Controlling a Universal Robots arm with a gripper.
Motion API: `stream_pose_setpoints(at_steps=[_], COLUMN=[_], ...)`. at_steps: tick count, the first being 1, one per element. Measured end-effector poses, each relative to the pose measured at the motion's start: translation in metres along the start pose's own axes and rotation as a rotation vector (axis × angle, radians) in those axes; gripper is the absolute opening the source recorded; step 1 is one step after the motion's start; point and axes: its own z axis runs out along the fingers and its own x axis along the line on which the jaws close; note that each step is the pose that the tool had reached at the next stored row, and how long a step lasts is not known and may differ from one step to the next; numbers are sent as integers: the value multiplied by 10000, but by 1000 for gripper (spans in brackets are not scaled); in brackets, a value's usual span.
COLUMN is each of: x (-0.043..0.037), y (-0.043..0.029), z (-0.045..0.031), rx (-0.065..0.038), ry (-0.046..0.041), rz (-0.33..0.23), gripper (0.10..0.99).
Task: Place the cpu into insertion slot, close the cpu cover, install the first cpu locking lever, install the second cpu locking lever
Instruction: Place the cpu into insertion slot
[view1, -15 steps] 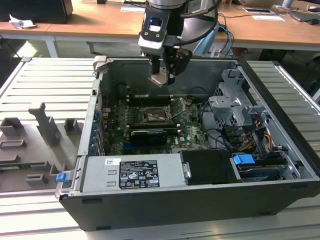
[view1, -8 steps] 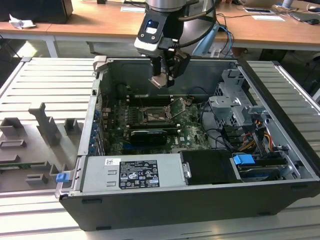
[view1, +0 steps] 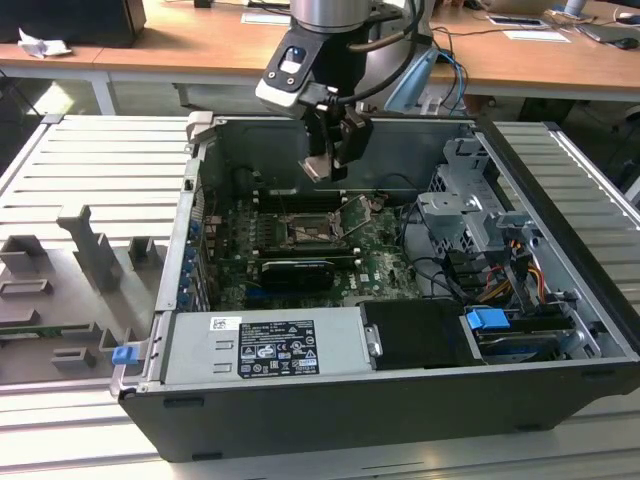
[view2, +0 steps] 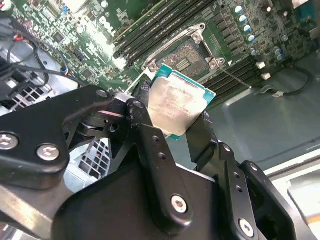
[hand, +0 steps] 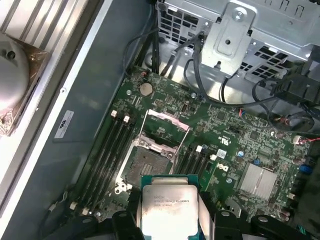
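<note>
end effector (view2: 171, 116) clamps the cpu (view2: 177, 100) above the insertion slot (hand: 149, 162); case (view1: 300, 425) on slatted table (view1: 90, 150), wooden desks (view1: 200, 50) behind.

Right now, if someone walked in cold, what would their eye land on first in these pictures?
Most striking is the cpu, its silvery face held by its edges between the black jaws, above the green circuit board. Close by it in both wrist views sits the insertion slot, bare, with the cpu cover swung up. In the exterior view the opened computer case lies on its side.
</note>
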Motion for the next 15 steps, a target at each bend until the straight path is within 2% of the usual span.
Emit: stream_pose_setpoints(at_steps=[3, 6, 15], x=[0, -1, -1], y=[-1, -3, -5], z=[14, 33, 59], rx=[-4, 0, 14], ry=[-25, -65, -110], rz=[297, 835, 1467], gripper=[537, 537, 537])
